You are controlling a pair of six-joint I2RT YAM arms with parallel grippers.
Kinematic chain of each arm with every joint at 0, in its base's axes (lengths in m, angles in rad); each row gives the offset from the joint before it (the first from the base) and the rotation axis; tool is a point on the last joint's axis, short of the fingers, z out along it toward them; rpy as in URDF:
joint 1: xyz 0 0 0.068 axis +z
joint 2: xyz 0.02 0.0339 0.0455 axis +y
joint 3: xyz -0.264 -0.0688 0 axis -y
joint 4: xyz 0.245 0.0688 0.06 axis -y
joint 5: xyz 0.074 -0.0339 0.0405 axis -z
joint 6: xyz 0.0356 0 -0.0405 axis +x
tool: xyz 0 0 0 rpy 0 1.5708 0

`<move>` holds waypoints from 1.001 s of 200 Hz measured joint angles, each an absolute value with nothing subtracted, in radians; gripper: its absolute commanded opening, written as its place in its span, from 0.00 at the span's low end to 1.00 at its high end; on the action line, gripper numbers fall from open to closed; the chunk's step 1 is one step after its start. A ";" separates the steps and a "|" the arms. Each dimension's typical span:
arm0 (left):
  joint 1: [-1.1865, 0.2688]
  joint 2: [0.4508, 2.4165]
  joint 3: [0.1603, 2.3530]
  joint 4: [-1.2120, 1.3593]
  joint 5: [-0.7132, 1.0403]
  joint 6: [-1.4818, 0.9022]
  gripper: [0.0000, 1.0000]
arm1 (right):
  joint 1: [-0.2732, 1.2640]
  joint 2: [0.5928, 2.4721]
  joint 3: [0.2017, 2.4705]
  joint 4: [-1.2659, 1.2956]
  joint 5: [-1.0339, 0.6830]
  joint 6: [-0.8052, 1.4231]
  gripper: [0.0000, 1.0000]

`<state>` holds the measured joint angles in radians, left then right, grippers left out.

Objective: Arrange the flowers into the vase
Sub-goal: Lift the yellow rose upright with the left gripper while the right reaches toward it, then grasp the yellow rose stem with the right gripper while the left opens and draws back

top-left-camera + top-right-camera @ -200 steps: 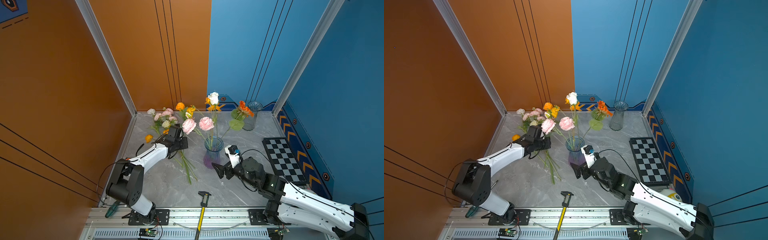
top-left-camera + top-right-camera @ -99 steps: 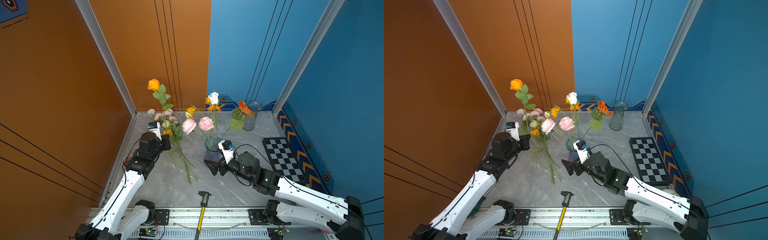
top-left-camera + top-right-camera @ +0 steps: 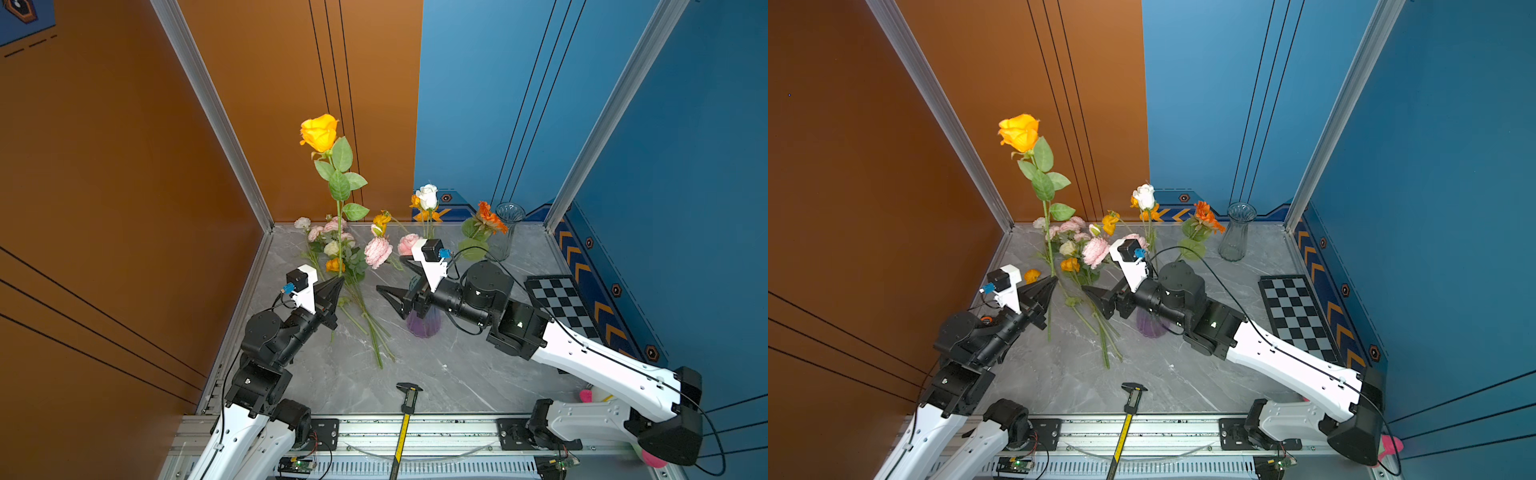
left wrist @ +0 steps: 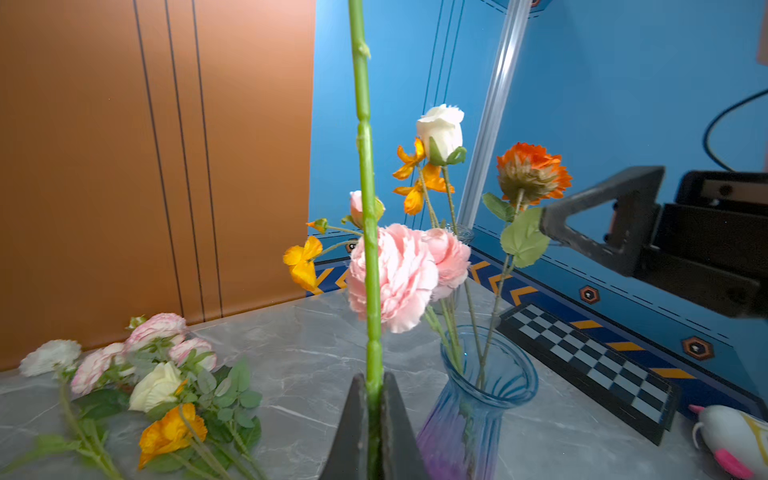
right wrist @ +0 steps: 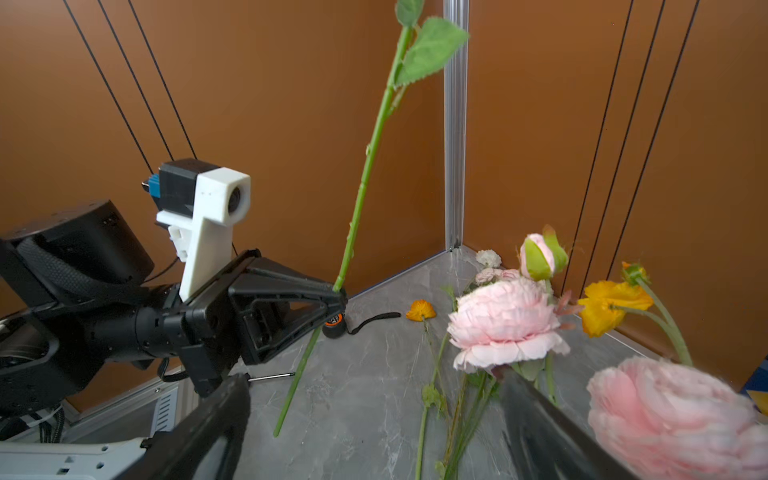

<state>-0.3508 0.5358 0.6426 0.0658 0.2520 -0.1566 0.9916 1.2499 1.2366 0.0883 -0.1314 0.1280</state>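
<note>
Left claw (image 3: 337, 284) is clamped on the rose (image 3: 340, 187), pinching its bumpy green plastic stem low down, with a short tail hanging under the jaws. The stem stands near upright, yellow bloom on top and serrated leaves beneath. Right claw (image 3: 390, 299) is spread wide and empty, near the rose and facing it. The ribbed blue-to-purple glass vase (image 3: 424, 326) sits under its wrist. Loose flowers (image 3: 347, 239) lie behind on the table (image 3: 436, 374).
</note>
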 measured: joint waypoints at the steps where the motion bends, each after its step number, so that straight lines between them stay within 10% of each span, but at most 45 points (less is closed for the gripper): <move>1: -0.353 0.537 0.643 0.067 0.254 -0.157 0.00 | 0.991 1.252 1.240 0.089 -0.134 0.129 0.89; 200: -0.636 0.681 0.644 0.265 0.152 -0.109 0.00 | 0.950 1.370 1.318 0.154 -0.233 0.207 0.28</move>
